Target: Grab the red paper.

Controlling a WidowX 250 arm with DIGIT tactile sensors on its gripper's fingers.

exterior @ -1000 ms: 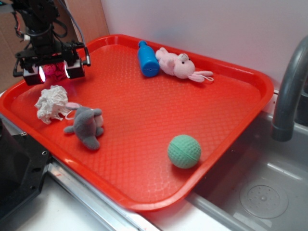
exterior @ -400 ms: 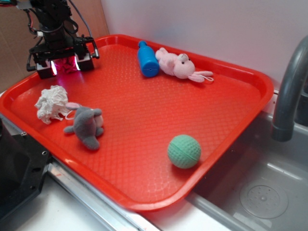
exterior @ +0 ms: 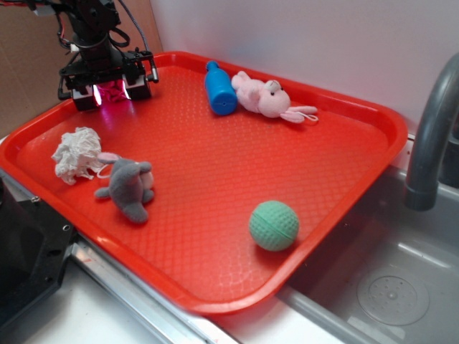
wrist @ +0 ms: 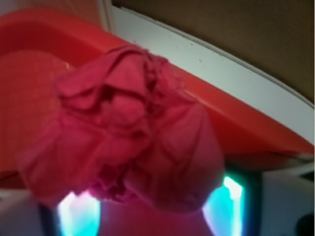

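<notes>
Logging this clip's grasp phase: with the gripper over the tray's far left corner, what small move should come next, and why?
Probably keep the gripper shut and lift a little. The red paper already fills the wrist view, bunched between the lit fingers, and the exterior view shows it pinched there near the tray's rim. The white paper wad lies untouched.

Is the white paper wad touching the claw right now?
No. In the exterior view the white paper wad lies on the red tray beside the grey plush toy, well apart from the claw, which holds the red paper.
</notes>
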